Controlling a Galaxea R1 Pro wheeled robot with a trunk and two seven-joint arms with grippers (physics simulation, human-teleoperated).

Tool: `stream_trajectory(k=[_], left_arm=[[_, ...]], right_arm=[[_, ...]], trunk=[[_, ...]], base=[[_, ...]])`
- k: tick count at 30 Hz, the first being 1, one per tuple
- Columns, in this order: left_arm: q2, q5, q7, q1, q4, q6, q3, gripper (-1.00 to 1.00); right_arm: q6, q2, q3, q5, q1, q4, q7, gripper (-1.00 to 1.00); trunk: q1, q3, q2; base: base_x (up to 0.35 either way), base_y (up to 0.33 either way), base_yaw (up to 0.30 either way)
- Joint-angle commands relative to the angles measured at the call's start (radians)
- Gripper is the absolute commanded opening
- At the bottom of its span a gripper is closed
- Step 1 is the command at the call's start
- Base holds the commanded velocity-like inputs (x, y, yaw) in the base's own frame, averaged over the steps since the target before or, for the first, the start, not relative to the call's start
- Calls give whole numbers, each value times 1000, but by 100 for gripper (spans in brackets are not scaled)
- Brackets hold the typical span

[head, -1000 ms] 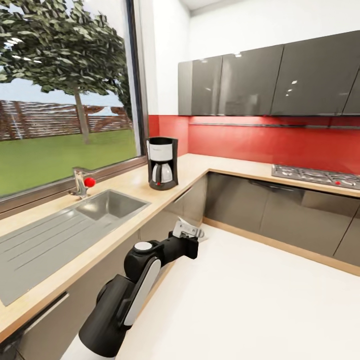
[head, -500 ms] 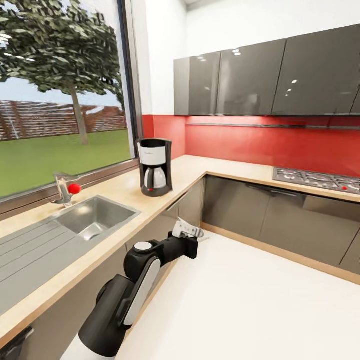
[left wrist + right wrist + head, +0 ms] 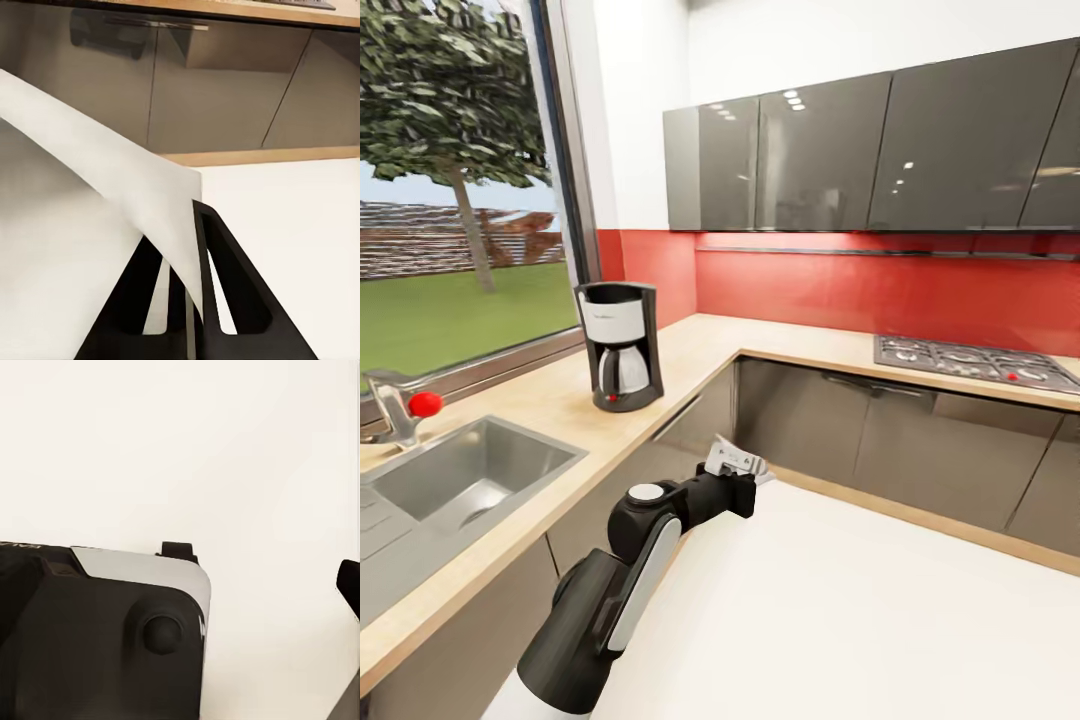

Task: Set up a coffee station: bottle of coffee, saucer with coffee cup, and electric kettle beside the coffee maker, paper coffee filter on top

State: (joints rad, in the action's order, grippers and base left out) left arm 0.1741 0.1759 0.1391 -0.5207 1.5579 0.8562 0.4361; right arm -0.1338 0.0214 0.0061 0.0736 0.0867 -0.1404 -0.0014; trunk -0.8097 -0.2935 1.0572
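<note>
White paper coffee filter (image 3: 112,172), thin and creased, is pinched between the two black fingers of the left gripper (image 3: 184,270), which are closed tight on its lower edge; the sheet fans out wide beyond the fingertips. In the head view the same left gripper (image 3: 745,470) sits at the end of a bent black arm with a white elbow cap (image 3: 648,493), held low over the pale floor (image 3: 880,620) in front of the grey base cabinets (image 3: 880,450), with the filter (image 3: 728,456) showing as a small pale shape at its tip.

Up and to the left of the gripper, the black and silver coffee maker (image 3: 618,345) stands upright on the light wooden countertop (image 3: 690,360), well apart from the filter. Further left lies the stainless steel sink (image 3: 465,480) with its red-knobbed tap (image 3: 405,408). A gas hob (image 3: 970,362) is set in the counter along the red backsplash wall (image 3: 880,290).

The right wrist view shows a black and silver part of the robot's body (image 3: 105,630) over the floor; whether the right gripper is open or closed cannot be told.
</note>
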Motion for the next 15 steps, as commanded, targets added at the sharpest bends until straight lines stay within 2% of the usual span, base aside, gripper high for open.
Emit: stream_trajectory(k=[1, 11, 15], left_arm=[[0, 1, 0, -1, 1, 5, -1, -100], [0, 2, 0, -1, 1, 6, 0, -100], [0, 2, 0, -1, 1, 6, 0, -100]], right_arm=[[-3, 0, 0, 8, 1, 1, 0, 100], [-4, 0, 0, 8, 1, 1, 0, 100], [-4, 0, 0, 8, 1, 1, -1, 100]], trunk=[[-1, -1, 1], [-1, -1, 1], [-1, -1, 1]], base=[[313, -113, -22], [310, -124, -3], [289, -166, 95]])
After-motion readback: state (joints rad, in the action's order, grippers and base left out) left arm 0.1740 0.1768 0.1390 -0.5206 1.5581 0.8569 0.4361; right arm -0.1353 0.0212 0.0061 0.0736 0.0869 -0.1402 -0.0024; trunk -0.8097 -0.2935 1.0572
